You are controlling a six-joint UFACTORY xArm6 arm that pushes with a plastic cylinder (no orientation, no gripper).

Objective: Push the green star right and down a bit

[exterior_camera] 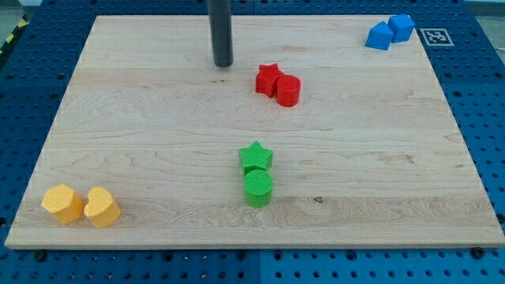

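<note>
A ridged green star (256,156) lies flat on the wooden board, lower centre of the frame, its lower edge touching a green cylinder (258,188).

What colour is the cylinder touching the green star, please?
Green, like the green star; the cylinder shows clearly in the camera view.

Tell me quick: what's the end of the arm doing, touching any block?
My tip: a bare rod, touching nothing, near the view's top, left of the red star, far above the green star.
</note>
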